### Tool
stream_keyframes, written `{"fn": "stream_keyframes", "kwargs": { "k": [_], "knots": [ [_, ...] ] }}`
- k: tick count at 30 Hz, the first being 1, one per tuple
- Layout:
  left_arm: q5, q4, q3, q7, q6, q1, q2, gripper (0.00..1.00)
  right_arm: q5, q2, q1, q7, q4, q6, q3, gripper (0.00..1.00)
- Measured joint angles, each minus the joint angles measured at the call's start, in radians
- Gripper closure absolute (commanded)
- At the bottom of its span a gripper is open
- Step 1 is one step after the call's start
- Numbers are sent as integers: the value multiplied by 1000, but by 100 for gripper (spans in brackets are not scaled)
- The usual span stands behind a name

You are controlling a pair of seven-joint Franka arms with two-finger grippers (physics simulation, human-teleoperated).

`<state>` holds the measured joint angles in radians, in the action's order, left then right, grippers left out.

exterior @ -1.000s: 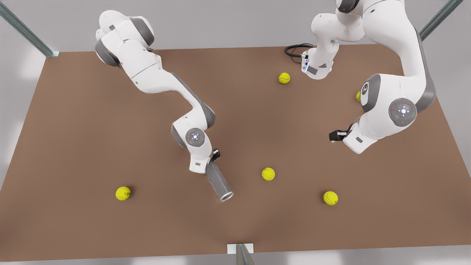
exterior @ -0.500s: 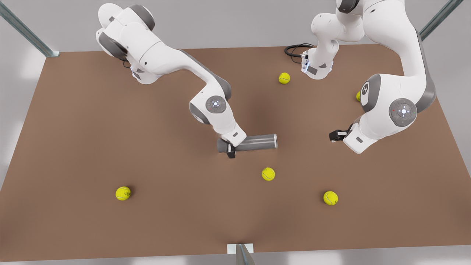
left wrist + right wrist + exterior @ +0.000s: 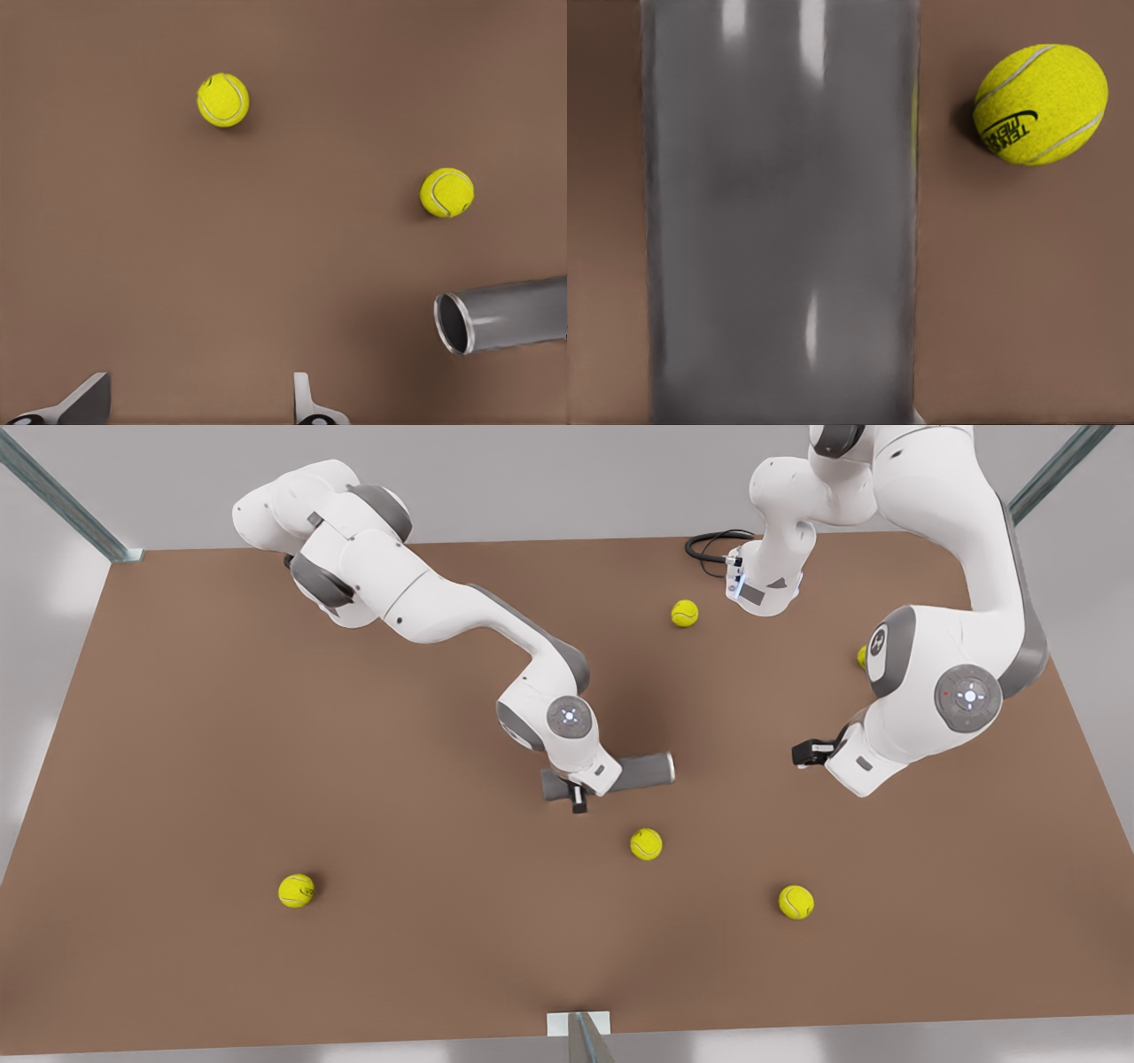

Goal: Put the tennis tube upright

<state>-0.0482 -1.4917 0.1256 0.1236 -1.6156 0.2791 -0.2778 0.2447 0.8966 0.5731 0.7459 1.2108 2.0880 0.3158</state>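
The tennis tube (image 3: 640,770) lies nearly level above the middle of the brown tabletop (image 3: 177,779), its silvery rim toward the front view's right. The right gripper (image 3: 580,795), on the arm at the front view's left, is clamped on the tennis tube near its plain end, one dark fingertip (image 3: 579,805) showing below the grey wall. In the right wrist view the tennis tube (image 3: 780,212) stands close before the camera, with a tennis ball (image 3: 1041,104) lying on the tabletop beside it.

The left gripper (image 3: 802,754), on the arm at the front view's right, waits well apart from the tennis tube, above the tabletop. In the left wrist view its fingers (image 3: 306,403) stand apart with nothing between them, and the tennis tube's open rimmed end (image 3: 454,323) shows farther off, along with two tennis balls (image 3: 222,99) on the tabletop.
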Motion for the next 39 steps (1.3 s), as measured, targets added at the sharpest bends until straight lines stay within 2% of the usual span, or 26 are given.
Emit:
{"fn": "stream_keyframes", "kwargs": {
  "k": [1,4,5,11,14,16,18,20,22,24,27,29,30,35,39],
  "knots": [
    [-2,0,0,1,-2,0,-2,0,1,1,0,-21,6,-2,0,36],
    [-11,-29,-3,5,-13,0,-2,0,4,1,1,-95,14,-8,2,33],
    [-13,-38,-4,7,-21,0,-3,0,4,1,1,-124,15,-10,2,0],
    [-112,-94,-10,22,-91,1,-17,0,23,-6,15,-269,16,-12,2,0],
    [-396,-82,-10,27,-152,1,-93,0,67,-33,-39,-320,5,-3,3,0],
    [-577,-37,-13,24,-185,2,-192,0,26,-57,-210,-319,-18,-14,19,0],
    [-693,-4,-13,3,-203,-9,-280,0,-45,-97,-482,-276,-33,-63,37,0],
    [-767,21,-13,-29,-215,-26,-354,0,-96,-227,-661,-270,-33,-159,35,0],
    [-824,48,-15,-65,-224,-49,-415,0,-132,-407,-737,-318,20,-257,16,0],
    [-882,55,-17,-100,-224,-60,-449,0,-137,-559,-752,-378,89,-331,12,0],
    [-963,57,-18,-160,-208,-73,-492,0,-139,-643,-770,-453,175,-410,4,0],
    [-997,50,-18,-196,-187,-74,-485,0,-172,-747,-583,-496,322,-405,-241,0],
    [-1010,38,-22,-212,-177,-72,-469,0,-188,-769,-567,-515,354,-402,-276,0],
    [-1059,-111,-33,-282,-176,-25,-353,0,-224,-748,-669,-595,345,-387,-229,0],
    [-1085,-132,-43,-339,-209,-2,-375,0,-235,-729,-666,-646,332,-380,-230,0]
  ]
}}
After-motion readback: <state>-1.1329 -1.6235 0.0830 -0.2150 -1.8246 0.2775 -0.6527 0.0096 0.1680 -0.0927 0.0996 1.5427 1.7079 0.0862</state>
